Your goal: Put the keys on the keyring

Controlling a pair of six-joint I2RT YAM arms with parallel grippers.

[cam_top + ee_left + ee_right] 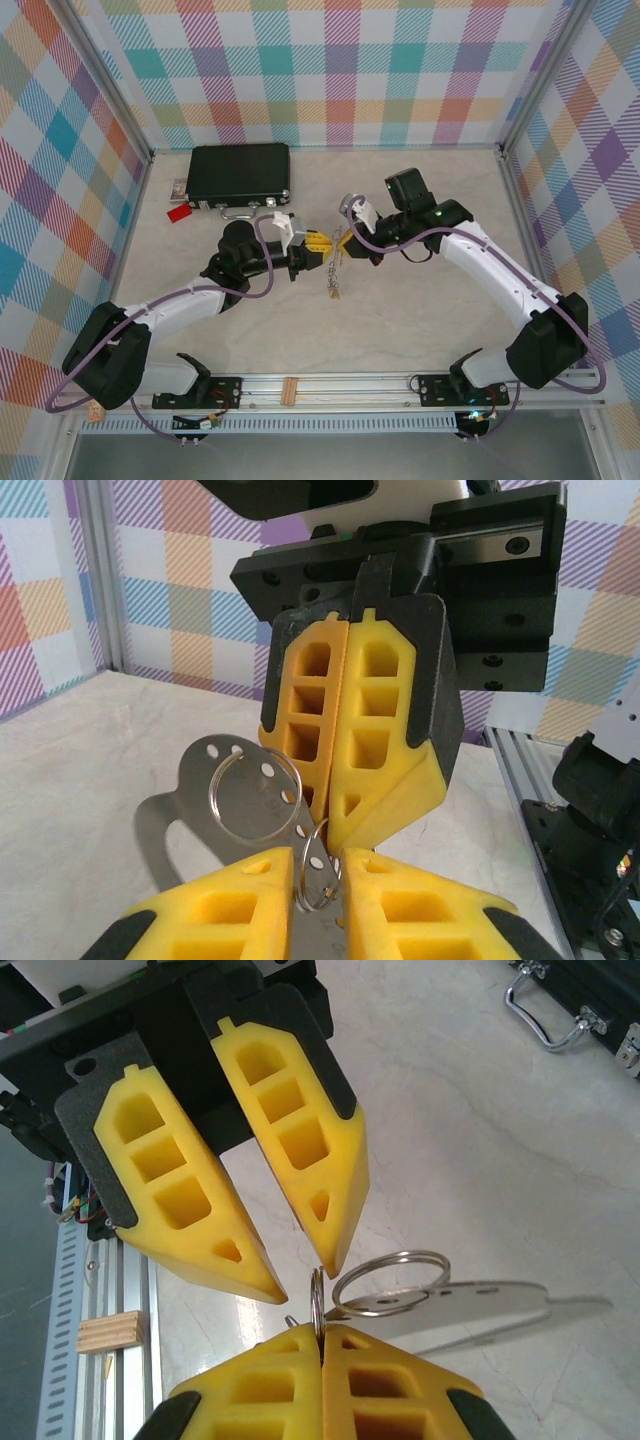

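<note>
**Two claws, one little ring**

My right claw [322, 1332] was shut tight. A small ring [316, 1300] stood on its edge, pinched between the two yellow fingers. My left claw [318, 858] pointed right at it, tip to tip, almost touching. Its fingers had a thin gap. Some grey metal showed in that gap, but I could not tell if I was pinching it.

Just beside the tips was the keyring [214, 796]. It was a thin, shiny, round loop, bigger than the small ring, up in the air above the table [480, 1140]. It looked hooked to a flat silver plate [160, 830] with little holes. The keys [336, 283] hung down under my two claws in a little bunch, too small to tell one from another.

I think the job was to slip a key onto the loop. To do it well, my right claw needed to hold steady. My left claw needed to go slow, with tiny moves, so the key's hole met the wire's end. A quick push could twist the ring or make the keys swing.
</note>
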